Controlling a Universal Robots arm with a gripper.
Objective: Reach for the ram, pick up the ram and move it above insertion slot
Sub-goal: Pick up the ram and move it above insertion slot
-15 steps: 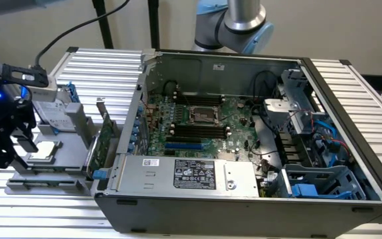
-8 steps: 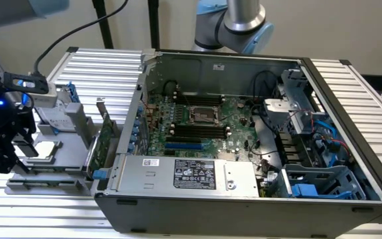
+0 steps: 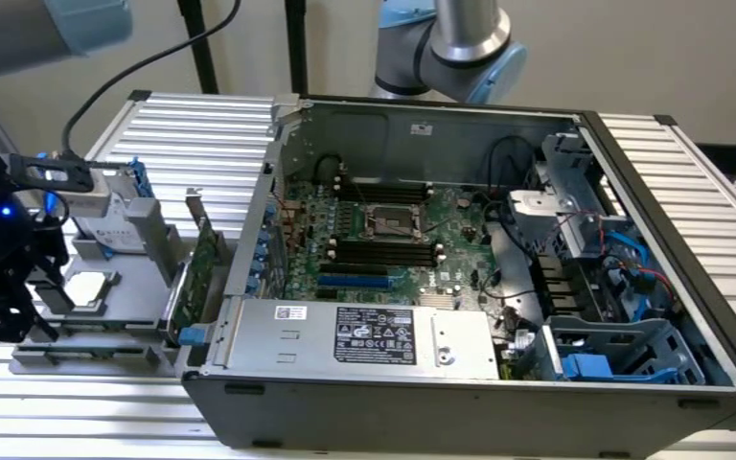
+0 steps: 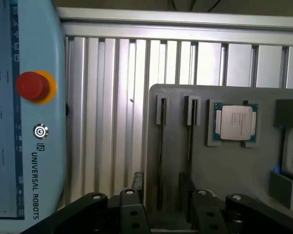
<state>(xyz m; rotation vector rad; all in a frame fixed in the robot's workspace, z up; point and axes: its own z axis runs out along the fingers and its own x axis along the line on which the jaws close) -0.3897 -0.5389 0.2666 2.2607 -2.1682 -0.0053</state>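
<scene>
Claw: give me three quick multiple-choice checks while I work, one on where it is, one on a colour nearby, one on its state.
1. In the exterior view the claw hangs: A over the grey tray, at that view's left of the computer case; B inside the case; C at that view's right of the case.
2. In the wrist view the round button on the pendant is: A green; B red; C blue.
3. The claw is: A shut on a part; B open and empty; C shut and empty.
Key: 1 A, its black body stands above the tray beside the case. 2 B, the button is red on a yellow ring. 3 B, the wrist view shows its fingers apart with nothing gripped between them.
</scene>
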